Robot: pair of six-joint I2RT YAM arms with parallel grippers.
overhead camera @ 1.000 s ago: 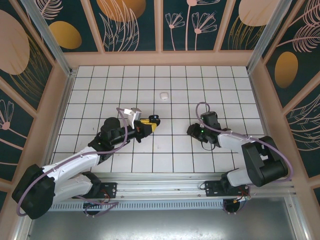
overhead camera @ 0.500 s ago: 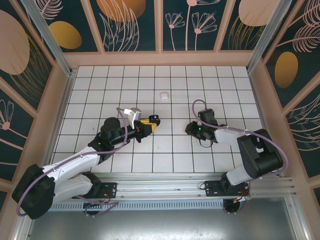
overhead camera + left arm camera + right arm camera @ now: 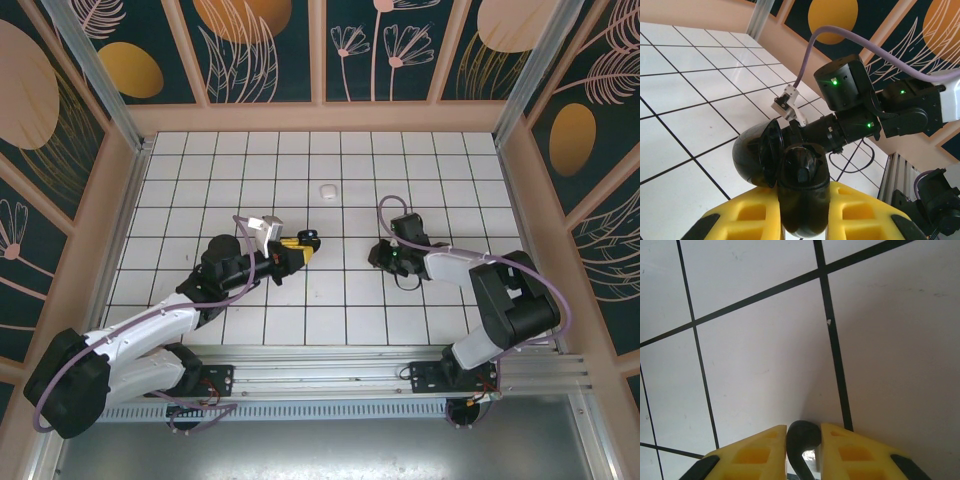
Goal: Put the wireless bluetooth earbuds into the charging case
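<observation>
While the left jaws are clamped on the case [image 3: 801, 190], its black body stands between the left pads [image 3: 752, 220], with the lid [image 3: 756, 159] swung open to one side in the left wrist view. From above, the case sits at the tip of the left arm [image 3: 170, 320], over the middle of the table [image 3: 330, 310]; it is held well clear of the tiles.

Right of the case, near it but apart, the right arm [image 3: 450, 268] reaches in with its wrist bent down toward the tiles. The right jaws are closed on a black bud [image 3: 802, 436]: the right wrist view shows it wedged between the right pads [image 3: 752, 454], its dark rounded top touching both, low over a white tile beside a black grout line. Whether the bud rests on the tile cannot be told.

Beyond the case, farther from the arm bases and a little to its right, a white earbud case lies alone on the table, well apart from both arms.
</observation>
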